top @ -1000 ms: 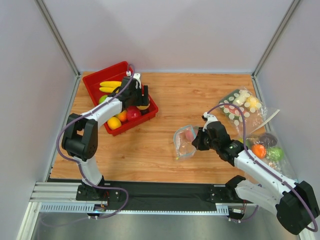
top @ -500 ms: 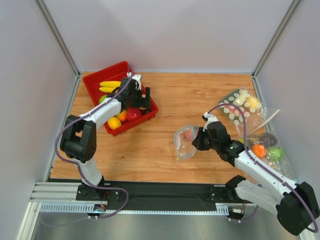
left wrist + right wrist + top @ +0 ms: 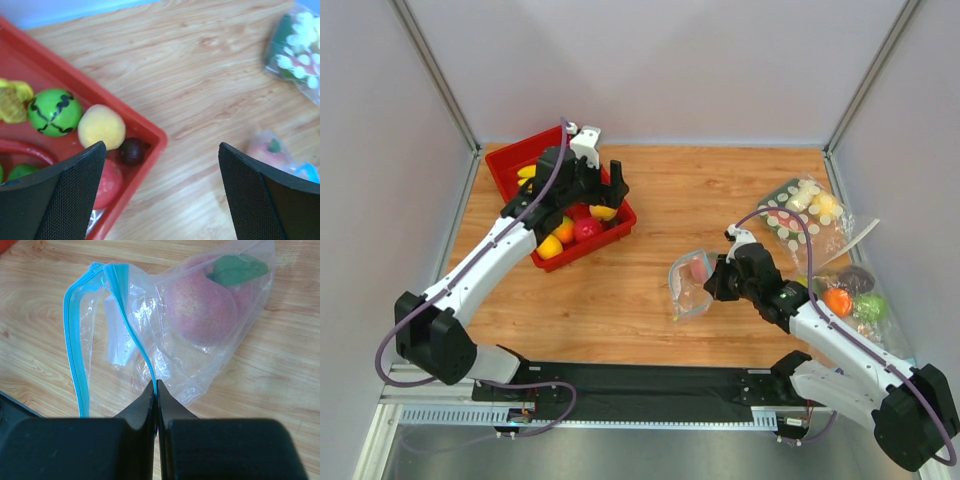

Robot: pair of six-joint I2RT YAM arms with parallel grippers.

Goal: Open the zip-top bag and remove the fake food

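Observation:
The zip-top bag (image 3: 688, 285) lies on the wooden table with its mouth apart; its two blue zip strips (image 3: 75, 340) are spread. My right gripper (image 3: 156, 385) is shut on the nearer strip. A pink-red peach (image 3: 200, 310) sits inside the bag. My left gripper (image 3: 161, 147) is open and empty, hanging above the corner of the red bin (image 3: 150, 125). A yellow-orange fruit (image 3: 101, 126) and a dark purple fruit (image 3: 131, 151) rest in that bin. From the top, the left gripper (image 3: 610, 185) is over the bin's right corner and the right gripper (image 3: 712, 280) is at the bag's right side.
The red bin (image 3: 535, 145) also holds a green ball (image 3: 54, 111), red and orange fruits and partly hidden bananas (image 3: 527, 172). A crinkly bag with white discs (image 3: 800, 215) and another bag of produce (image 3: 850, 295) lie at the right. Grey walls enclose the table.
My left gripper has opened fully and risen away from the yellow-orange fruit, which stays in the bin; the left arm has stretched out. The right gripper and bag have not moved.

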